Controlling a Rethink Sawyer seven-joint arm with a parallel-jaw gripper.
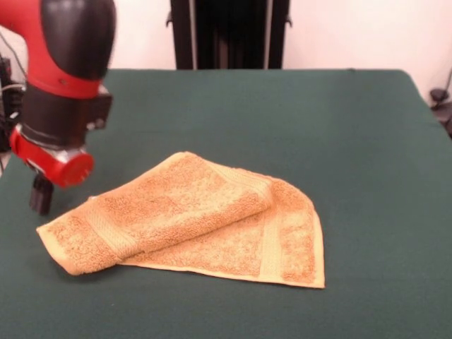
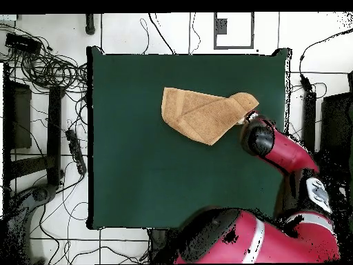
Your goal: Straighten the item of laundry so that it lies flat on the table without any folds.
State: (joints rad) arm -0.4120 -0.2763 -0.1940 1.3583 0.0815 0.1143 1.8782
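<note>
The item of laundry (image 1: 191, 222) is an orange-tan washcloth lying on the dark green table (image 1: 353, 141), left of centre in the front view. Its upper layer is folded diagonally over the lower one, so a thick fold runs across it, and woven bands show near two edges. My gripper (image 1: 40, 194) hangs low at the far left, just behind the cloth's left corner, under the red and black wrist. In the overhead view the cloth (image 2: 207, 114) is a folded wedge on the table (image 2: 172, 186), with the gripper (image 2: 245, 121) at its right tip, mostly hidden by the arm.
The red arm (image 2: 283, 155) reaches in over the table's right edge in the overhead view. Cables and dark stands (image 2: 41, 90) lie on the floor to the left of the table. A black post (image 1: 229, 32) stands behind the table's far edge.
</note>
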